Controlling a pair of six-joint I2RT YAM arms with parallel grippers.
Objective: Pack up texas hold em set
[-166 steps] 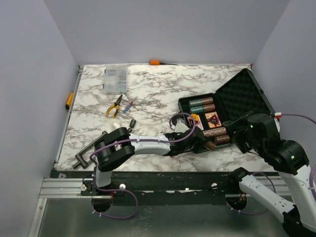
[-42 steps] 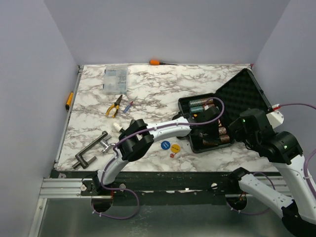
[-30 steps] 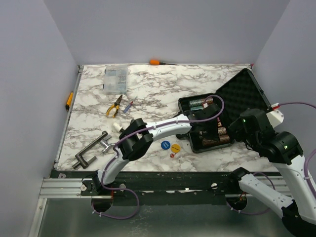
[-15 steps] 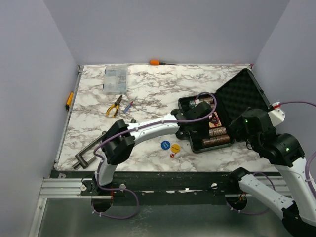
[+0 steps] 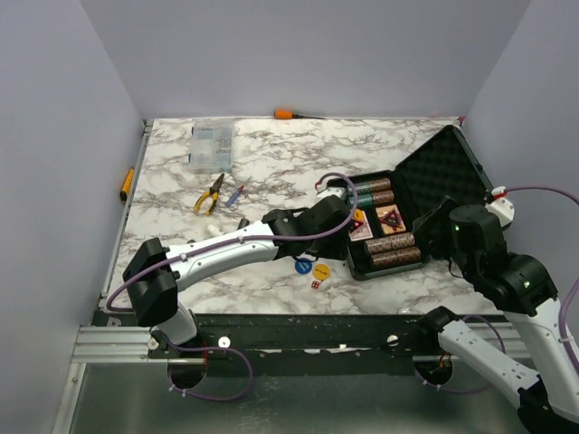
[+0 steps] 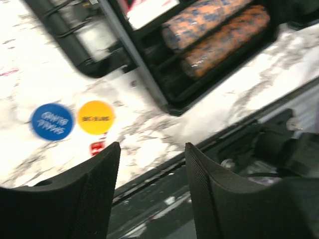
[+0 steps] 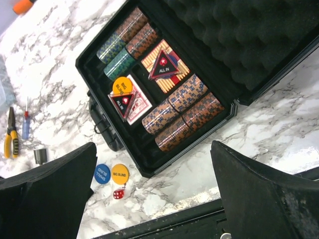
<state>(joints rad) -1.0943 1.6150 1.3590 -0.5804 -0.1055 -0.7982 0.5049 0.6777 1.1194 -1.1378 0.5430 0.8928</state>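
- your left gripper [image 6: 152, 149] is about half open and holds nothing. it hangs over the marble table [image 6: 239, 94], just off the case's near-left corner.
- at its 10 o'clock in the left wrist view lie the blue disc [image 6: 51, 121] and the yellow disc [image 6: 96, 117], just beside each other. the red die [image 6: 97, 148] sits at the yellow one's 6 o'clock.
- at its 1 o'clock, two brown chip stacks [image 6: 214, 25] lie side by side in the black case [image 6: 149, 84].
- your right gripper [image 7: 153, 147] is spread wide, and empty, above the case's near edge.
- inside the case, two card decks [image 7: 164, 62] sit in the middle row. teal chip stacks [image 7: 117, 50] lie at their 11 o'clock and the brown ones at 5 o'clock.
- the foam-lined lid [image 7: 239, 40] stands open at the tray's 1 o'clock.
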